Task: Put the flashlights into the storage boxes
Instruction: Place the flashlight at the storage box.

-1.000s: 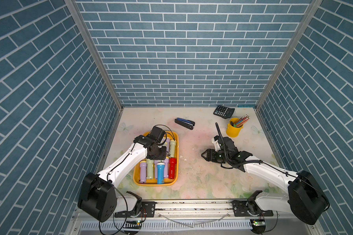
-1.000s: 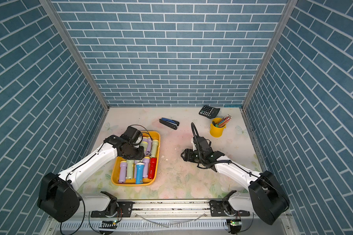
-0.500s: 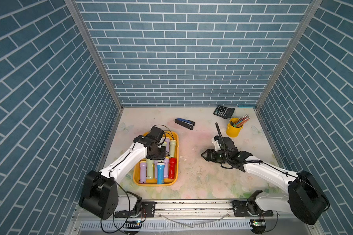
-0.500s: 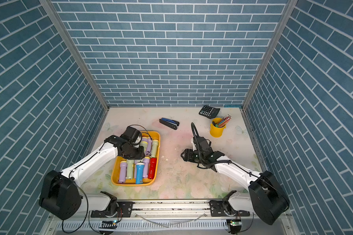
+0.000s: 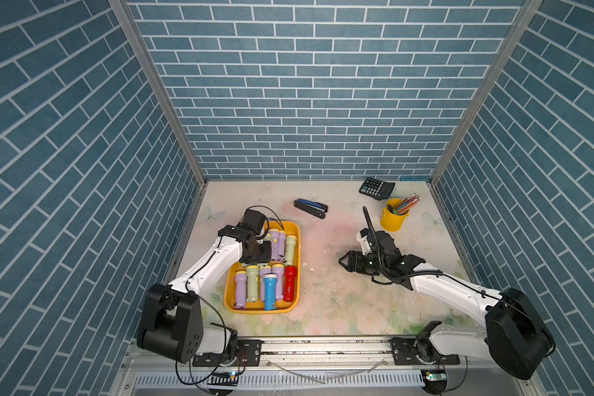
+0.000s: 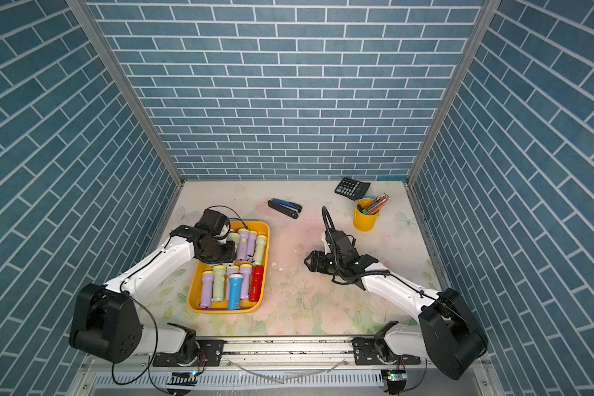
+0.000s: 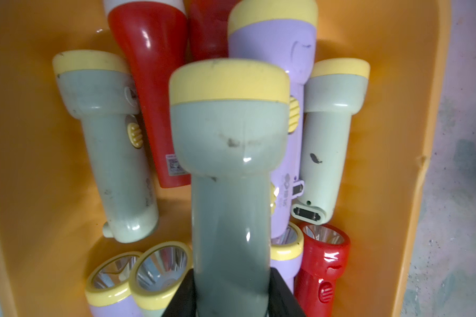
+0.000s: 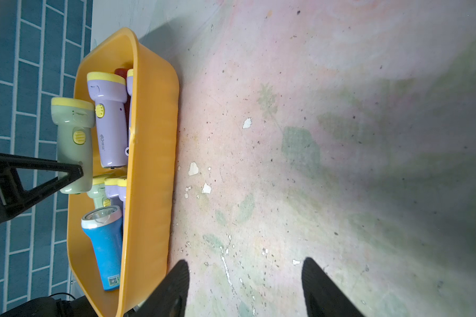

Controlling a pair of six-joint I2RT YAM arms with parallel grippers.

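Observation:
My left gripper (image 7: 231, 291) is shut on the handle of a pale green flashlight (image 7: 228, 164) with a yellow head, held over the far half of the yellow-orange storage box (image 5: 297, 240). In the right wrist view this flashlight (image 8: 72, 137) hangs just above the box wall (image 8: 151, 164). From above, the gripper (image 5: 256, 255) hides only part of it. Several flashlights lie in the box, among them a blue one (image 5: 270, 288) and a red one (image 5: 289, 283). My right gripper (image 8: 245, 266) stands open and empty on the table right of the box, seen in both top views (image 6: 309, 262).
A yellow pencil cup (image 5: 394, 219) and a black calculator (image 5: 376, 188) stand at the back right. A blue-black hand tool (image 5: 311, 208) lies behind the box. Brick walls close in the table on three sides.
My left gripper has drifted a little to the left over the box, still holding the green flashlight. The right arm has not moved.

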